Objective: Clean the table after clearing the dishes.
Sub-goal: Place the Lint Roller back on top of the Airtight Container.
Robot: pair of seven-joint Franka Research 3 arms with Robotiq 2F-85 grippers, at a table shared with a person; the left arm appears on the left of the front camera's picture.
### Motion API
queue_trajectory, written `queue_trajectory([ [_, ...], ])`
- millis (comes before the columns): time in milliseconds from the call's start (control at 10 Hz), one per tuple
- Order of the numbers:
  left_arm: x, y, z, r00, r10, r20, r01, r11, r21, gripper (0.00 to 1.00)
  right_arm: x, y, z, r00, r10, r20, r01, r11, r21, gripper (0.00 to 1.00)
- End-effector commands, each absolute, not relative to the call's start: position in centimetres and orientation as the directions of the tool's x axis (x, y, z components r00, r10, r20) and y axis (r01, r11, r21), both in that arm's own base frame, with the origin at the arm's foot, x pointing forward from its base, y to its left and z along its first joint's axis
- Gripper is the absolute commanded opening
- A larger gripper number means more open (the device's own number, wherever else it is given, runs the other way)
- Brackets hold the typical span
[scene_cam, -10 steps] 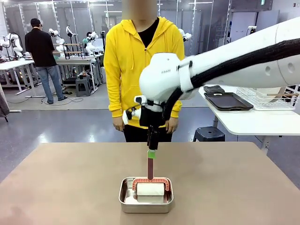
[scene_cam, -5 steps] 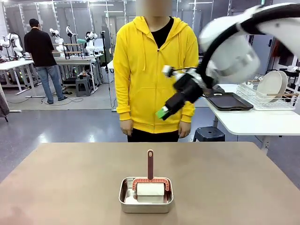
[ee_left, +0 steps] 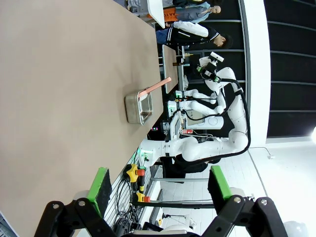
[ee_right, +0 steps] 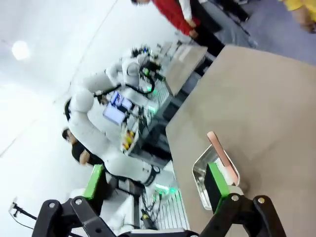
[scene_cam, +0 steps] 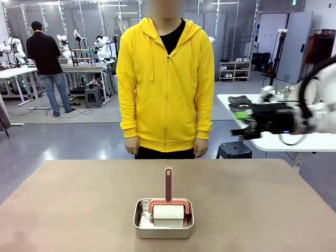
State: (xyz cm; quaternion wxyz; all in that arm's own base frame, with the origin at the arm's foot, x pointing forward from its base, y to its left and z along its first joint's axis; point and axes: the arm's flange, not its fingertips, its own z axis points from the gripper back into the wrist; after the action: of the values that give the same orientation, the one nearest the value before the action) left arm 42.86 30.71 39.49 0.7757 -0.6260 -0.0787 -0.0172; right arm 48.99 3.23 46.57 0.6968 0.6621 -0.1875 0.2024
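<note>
The tan table [scene_cam: 79,199] carries a small steel pan [scene_cam: 163,218] at its near middle. In the pan stands a cleaning tool with a white pad and an upright red-brown handle [scene_cam: 168,184]. My right gripper [scene_cam: 237,123] hangs open and holds nothing, off the table's far right corner and well clear of the handle. Its wrist view shows the pan [ee_right: 200,174] and the handle [ee_right: 219,149] behind its right pad. My left gripper [ee_left: 160,183] is open and holds nothing above the table [ee_left: 64,74], with the pan [ee_left: 139,108] farther off. White plates stand in a rack on the side table.
A person in a yellow hoodie [scene_cam: 165,84] stands at the far edge, hands down at the sides. A white side table [scene_cam: 283,140] at the right holds a dark tray [scene_cam: 240,104]. A stool [scene_cam: 233,149] stands beneath it.
My right gripper was at the top of the tool's handle. It has since lifted off and swung far to the right, and the handle still stands upright in the pan.
</note>
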Motion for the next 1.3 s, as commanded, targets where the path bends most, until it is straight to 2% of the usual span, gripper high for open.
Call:
queue_trajectory([
  [0,42.6,30.9,39.5,0.986,0.073,0.152,0.133,0.221,-0.966,1.0,46.1,-4.2,48.1,0.855,-0.058,0.516,-0.51,0.088,0.855,1.0],
  [100,42.6,30.9,39.5,0.986,0.073,0.152,0.133,0.221,-0.966,1.0,45.3,-9.1,48.2,0.86,-0.097,0.501,-0.486,0.144,0.862,1.0],
  [300,42.6,30.9,39.5,0.986,0.073,0.152,0.133,0.221,-0.966,1.0,43.7,-18.7,47.5,0.921,-0.029,0.39,-0.36,0.324,0.875,1.0],
  [500,42.6,30.9,39.5,0.986,0.073,0.152,0.133,0.221,-0.966,1.0,42.9,-24.8,46.4,0.929,-0.107,0.353,-0.29,0.382,0.878,1.0],
  [700,42.6,30.9,39.5,0.986,0.073,0.152,0.133,0.221,-0.966,1.0,41.6,-28.9,44.3,0.93,-0.143,0.337,-0.266,0.369,0.891,1.0],
  [800,42.6,30.9,39.5,0.986,0.073,0.152,0.133,0.221,-0.966,1.0,41.3,-29.9,43.5,0.919,-0.174,0.354,-0.261,0.406,0.876,1.0],
  [1200,42.6,30.9,39.5,0.986,0.073,0.152,0.133,0.221,-0.966,1.0,41.4,-28.2,44.6,0.923,-0.141,0.357,-0.277,0.4,0.874,1.0],
])
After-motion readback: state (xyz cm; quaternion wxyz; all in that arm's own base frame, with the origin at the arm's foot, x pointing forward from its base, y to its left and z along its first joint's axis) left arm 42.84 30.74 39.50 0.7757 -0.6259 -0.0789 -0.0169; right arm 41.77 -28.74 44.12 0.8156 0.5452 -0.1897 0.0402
